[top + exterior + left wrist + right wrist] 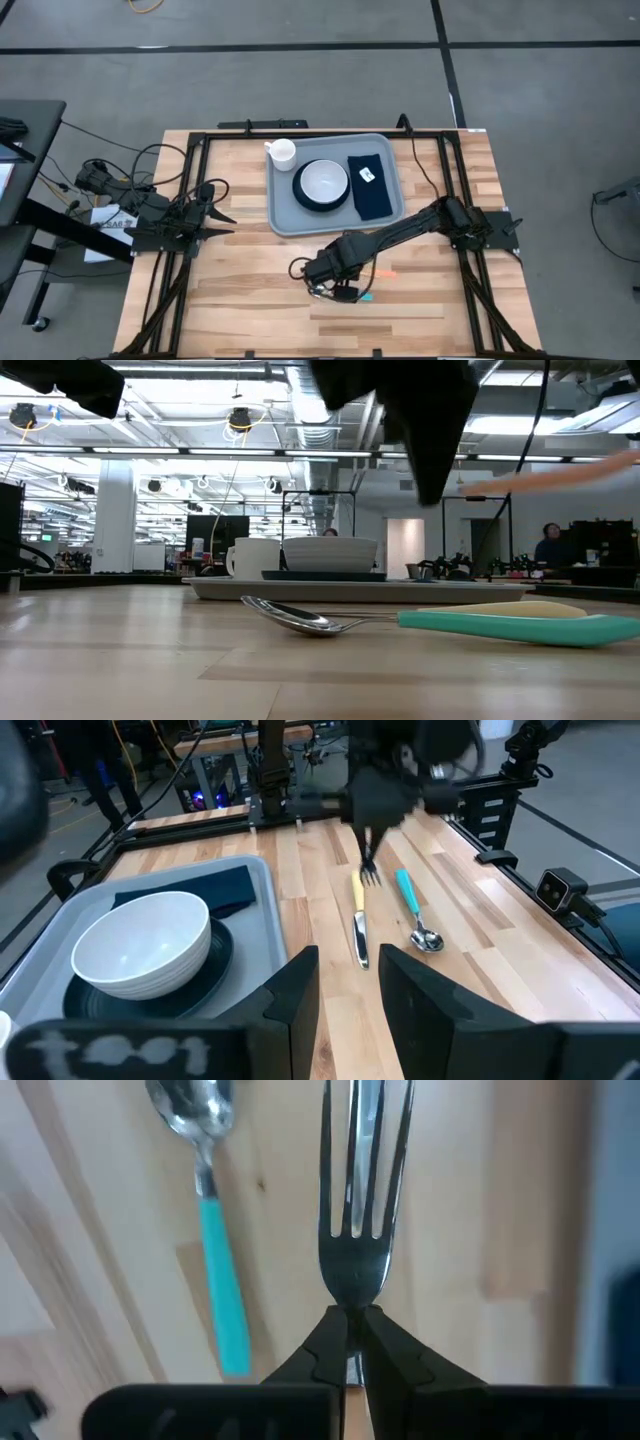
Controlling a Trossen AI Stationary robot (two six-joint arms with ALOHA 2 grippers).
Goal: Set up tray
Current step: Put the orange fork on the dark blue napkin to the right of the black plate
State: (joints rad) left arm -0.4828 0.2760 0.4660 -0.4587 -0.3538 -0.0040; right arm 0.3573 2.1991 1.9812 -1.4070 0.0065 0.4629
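We cannot see the fork's (356,1210) handle in the right wrist view: it is hidden behind the right gripper's (350,1342) pinched fingers, and the tine tips run off the picture's edge. In the low view the dark arm (400,410) overhead is cut off by the frame, but its fingertips still show. There the spoon's (420,620) teal handle is cropped at the side. The tag on the napkin (371,186) is too small to read.

On tray (283,215): mug (283,152) at rear left, bowl (322,181) on plate (302,199) mid, napkin (370,187) right. Before tray on table (250,290): spoon (420,622) beside knife (360,920).
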